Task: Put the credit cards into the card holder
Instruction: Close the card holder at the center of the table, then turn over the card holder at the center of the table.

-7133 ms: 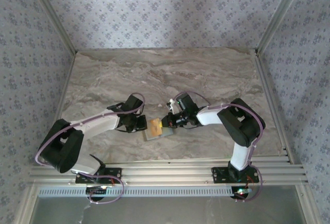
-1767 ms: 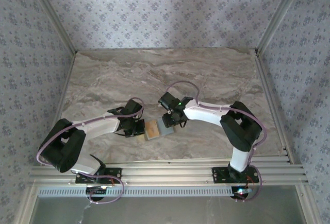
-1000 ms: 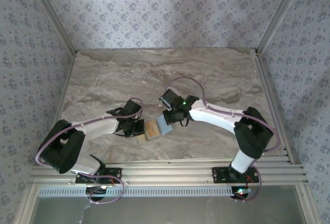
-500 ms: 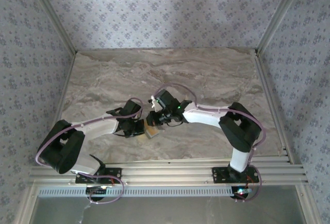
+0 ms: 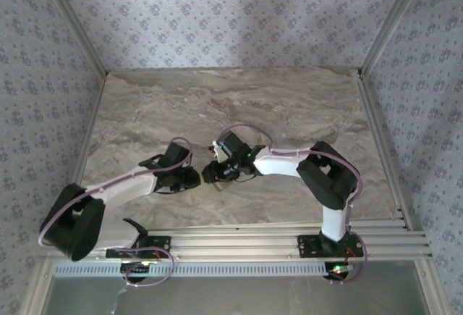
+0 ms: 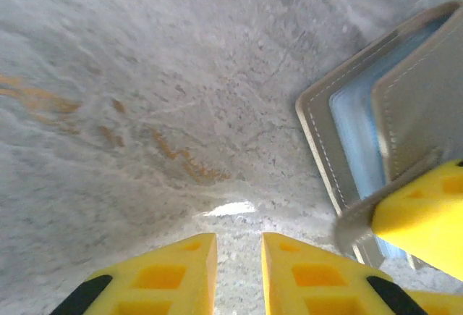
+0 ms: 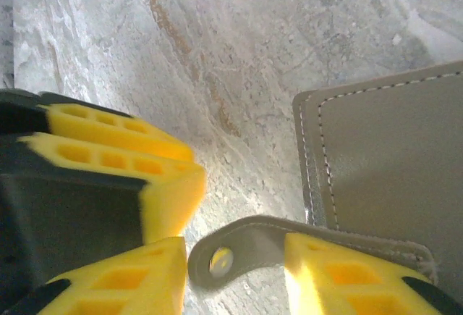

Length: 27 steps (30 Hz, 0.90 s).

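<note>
The gray card holder [image 7: 391, 148] lies folded shut on the marble table [image 5: 231, 105], with a strip of its pale blue inside [image 6: 354, 134] still showing at one edge. Its snap strap [image 7: 246, 246] sticks out between the fingers of my right gripper [image 7: 235, 257], whose jaws stand apart and loose around it. My left gripper [image 6: 239, 257] hovers just left of the holder, open by a narrow gap with bare table between its fingers. In the top view only the right gripper is over the holder. The credit cards are hidden.
Patterned walls and metal frame posts [image 5: 79, 40] close in the table on three sides. An aluminium rail [image 5: 239, 239] runs along the near edge by the arm bases. Bare marble stretches behind and to both sides of the grippers.
The right gripper swung the holder's flap leftward over the orange card, closing it. Both grippers, shut a second ago, have parted their jaws. The left arm drew back a little.
</note>
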Motion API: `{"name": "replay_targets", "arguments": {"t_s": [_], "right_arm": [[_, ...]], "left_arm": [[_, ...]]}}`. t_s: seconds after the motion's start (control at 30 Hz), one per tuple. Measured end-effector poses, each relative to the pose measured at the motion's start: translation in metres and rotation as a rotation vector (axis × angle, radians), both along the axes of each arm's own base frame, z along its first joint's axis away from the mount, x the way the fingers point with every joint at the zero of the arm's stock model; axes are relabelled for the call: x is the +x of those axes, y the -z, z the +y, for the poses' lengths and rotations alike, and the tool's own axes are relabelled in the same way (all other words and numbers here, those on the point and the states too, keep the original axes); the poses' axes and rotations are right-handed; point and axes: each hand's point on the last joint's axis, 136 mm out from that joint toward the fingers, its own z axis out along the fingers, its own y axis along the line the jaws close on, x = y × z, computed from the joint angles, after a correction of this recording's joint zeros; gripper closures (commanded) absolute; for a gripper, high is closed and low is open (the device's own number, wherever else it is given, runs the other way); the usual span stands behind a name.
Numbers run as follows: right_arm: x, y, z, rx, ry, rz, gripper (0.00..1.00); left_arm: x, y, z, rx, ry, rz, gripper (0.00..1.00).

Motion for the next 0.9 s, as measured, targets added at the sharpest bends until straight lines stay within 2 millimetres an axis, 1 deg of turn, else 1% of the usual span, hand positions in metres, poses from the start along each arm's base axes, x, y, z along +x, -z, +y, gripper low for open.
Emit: {"name": "replay_targets", "arguments": {"t_s": [0.07,0.13,0.27,0.33,0.37,0.4,0.43,0.47,0.5,0.53,0.6,0.63,0.67,0.7,0.77,0.83,0.9], "right_arm": [[-0.001,-0.001,-0.001,-0.008,-0.014,-0.006,0.42],[-0.001,-0.003,-0.002,-0.016,-0.029,-0.014,0.39],[-0.003,-0.013,-0.008,-0.018,-0.056,-0.03,0.35],[-0.001,-0.022,-0.013,-0.013,-0.06,-0.045,0.35],[0.002,-0.027,-0.017,-0.01,-0.058,-0.057,0.38],[0.005,-0.034,-0.022,-0.008,-0.051,-0.071,0.44],[0.009,-0.038,-0.027,-0.011,-0.044,-0.089,0.5],[0.015,-0.043,-0.034,-0.019,-0.029,-0.108,0.59],[0.021,-0.046,-0.042,-0.036,-0.011,-0.123,0.65],[0.027,-0.046,-0.049,-0.055,0.004,-0.132,0.69],[0.036,-0.04,-0.064,-0.101,0.035,-0.138,0.71],[0.039,-0.036,-0.071,-0.122,0.047,-0.134,0.68],[0.043,-0.032,-0.078,-0.145,0.063,-0.131,0.66],[0.046,-0.027,-0.085,-0.165,0.074,-0.13,0.66],[0.049,-0.018,-0.092,-0.195,0.085,-0.126,0.64],[0.051,-0.007,-0.096,-0.227,0.088,-0.119,0.57],[0.048,0.005,-0.095,-0.26,0.074,-0.118,0.5]], "left_arm": [[0.0,-0.007,0.005,-0.007,-0.015,-0.024,0.73],[0.0,-0.011,0.011,-0.008,-0.028,-0.039,0.71],[-0.006,-0.016,0.021,-0.011,-0.05,-0.055,0.67],[-0.009,-0.017,0.026,-0.013,-0.054,-0.064,0.66],[-0.011,-0.018,0.028,-0.01,-0.055,-0.068,0.66],[-0.011,-0.02,0.029,-0.01,-0.053,-0.071,0.66],[-0.011,-0.02,0.029,-0.01,-0.051,-0.074,0.66],[-0.012,-0.021,0.029,-0.01,-0.048,-0.076,0.66],[-0.013,-0.021,0.03,-0.008,-0.044,-0.075,0.66],[-0.013,-0.022,0.029,-0.008,-0.041,-0.073,0.66],[-0.013,-0.025,0.028,-0.013,-0.033,-0.075,0.66],[-0.011,-0.029,0.026,-0.018,-0.028,-0.079,0.66],[-0.008,-0.035,0.023,-0.028,-0.024,-0.082,0.66],[-0.004,-0.041,0.019,-0.036,-0.015,-0.091,0.66],[0.007,-0.055,0.009,-0.051,0.001,-0.111,0.66],[0.017,-0.067,-0.002,-0.063,0.021,-0.127,0.67],[0.024,-0.071,-0.012,-0.063,0.042,-0.123,0.68]]}}
